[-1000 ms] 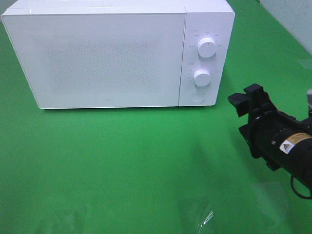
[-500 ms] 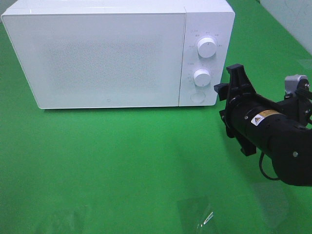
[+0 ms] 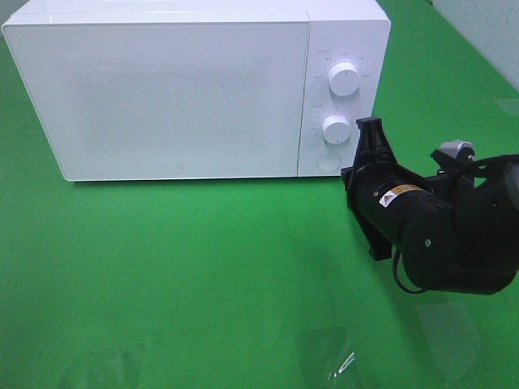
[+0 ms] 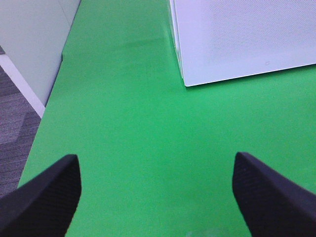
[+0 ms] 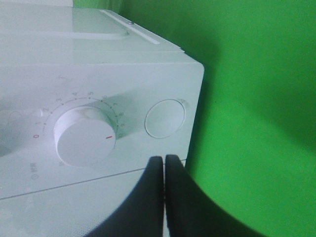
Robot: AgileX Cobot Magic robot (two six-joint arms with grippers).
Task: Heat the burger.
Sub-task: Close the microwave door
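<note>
High view: white microwave [image 3: 178, 89] at 11 o'clock on the green table [image 3: 203, 267], door closed. Right gripper [image 3: 373, 130] at 3 o'clock, jaws pressed together on nothing, tips just beside the control panel, at 3 o'clock from the lower dial [image 3: 336, 128] and 2 o'clock from the round button [image 3: 328, 160]. Upper dial [image 3: 345, 79] at 12 o'clock from the lower one.

Left wrist view: left gripper [image 4: 158, 197] spread wide and empty over bare green table, microwave corner well ahead.

Right wrist view: fingers closed flat against each other, tips near the round button, beside the lower dial; contact with the panel impossible to tell.

Burger out of sight in all three views.
</note>
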